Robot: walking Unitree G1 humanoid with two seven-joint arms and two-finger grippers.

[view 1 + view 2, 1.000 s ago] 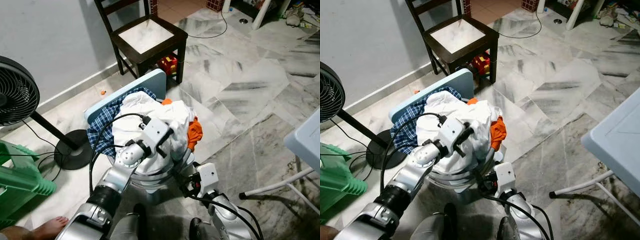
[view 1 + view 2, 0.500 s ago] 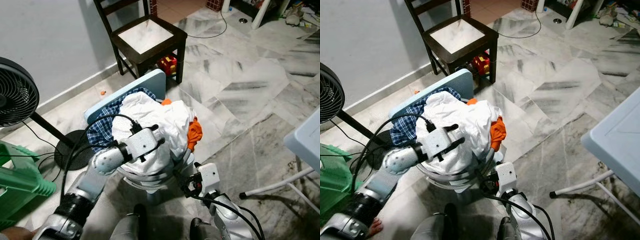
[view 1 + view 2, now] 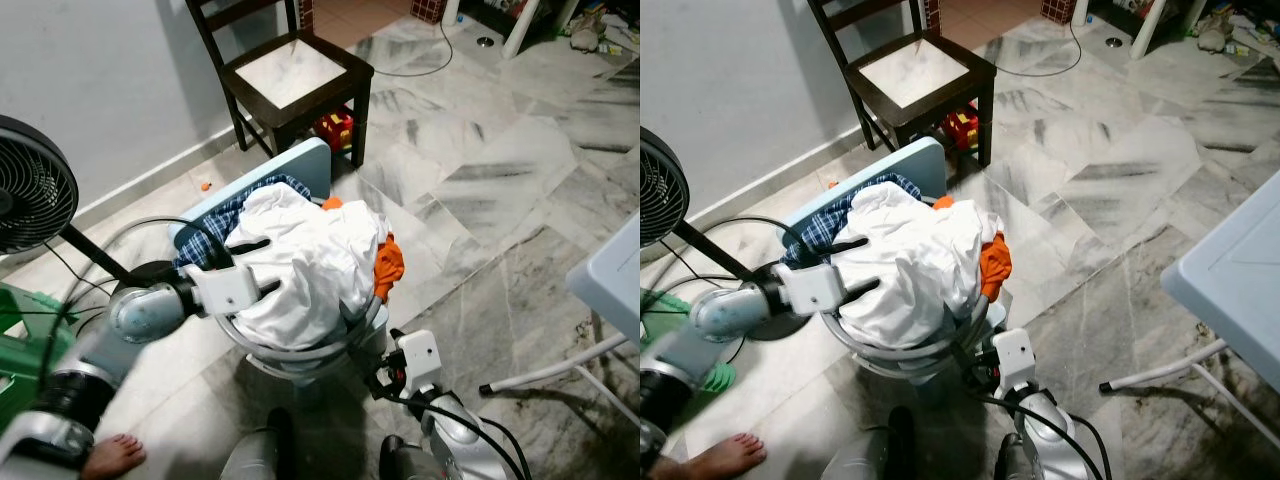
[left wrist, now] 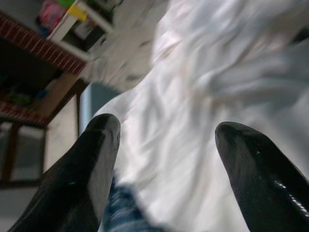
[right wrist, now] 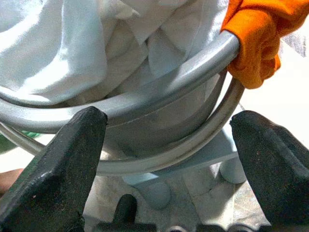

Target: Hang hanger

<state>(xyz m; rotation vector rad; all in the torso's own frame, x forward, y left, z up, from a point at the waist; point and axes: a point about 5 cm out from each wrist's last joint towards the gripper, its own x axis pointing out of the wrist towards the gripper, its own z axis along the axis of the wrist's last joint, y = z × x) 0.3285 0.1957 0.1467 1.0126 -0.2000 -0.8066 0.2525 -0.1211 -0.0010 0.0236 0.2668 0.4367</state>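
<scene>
The left claw (image 3: 262, 266) reaches in from the side with its two black fingers (image 4: 91, 169) spread apart, resting against the heap of crumpled white cloth (image 3: 305, 265) — nothing is pinched between them. Behind the claw, under the white heap, lies a blue checked garment (image 3: 215, 232), and past the heap an orange cloth (image 3: 389, 262) hangs over the rim of the round grey metal-rimmed laundry basket (image 5: 159, 99). The right claw (image 5: 166, 164) sits low, just in front of that rim, fingers wide apart and holding nothing. No hanger can be made out among the clothes. Beyond the basket stand a pale blue board (image 3: 310, 160) and a dark wooden chair (image 3: 290, 75); a black standing fan (image 3: 35, 195) is off to the left on the marble floor (image 3: 500, 170).
</scene>
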